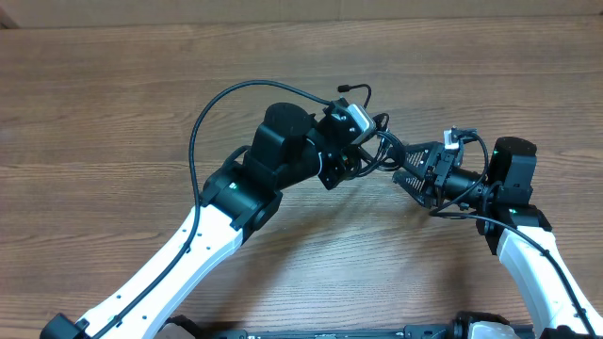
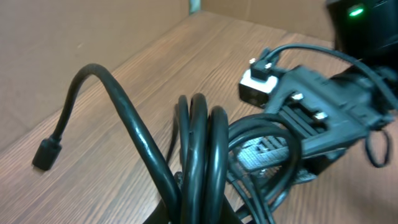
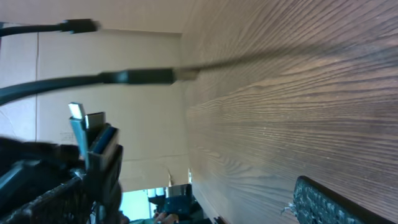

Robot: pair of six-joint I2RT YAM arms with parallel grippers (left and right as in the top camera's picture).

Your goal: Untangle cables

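The cables [image 1: 380,149] are a bunch of black cords between the two grippers at the table's middle. In the left wrist view, several black loops [image 2: 200,149] rise from my left gripper [image 2: 205,214], which is shut on them. One cord arches left to a black plug end [image 2: 46,154] above the wood. My left gripper [image 1: 350,141] meets my right gripper [image 1: 407,165] at the bunch. The right gripper is open, with cords hanging in front of one finger pad [image 2: 261,151]. In the right wrist view, two cord ends [image 3: 138,76] hang in the air past my right gripper [image 3: 205,196].
The wooden table [image 1: 113,104] spreads all round. The left arm's own thick black cable [image 1: 221,99] arcs over the table's left middle. A free cord end [image 1: 353,89] sticks up behind the left gripper. Cardboard walls [image 2: 50,37] stand beyond the table's edge.
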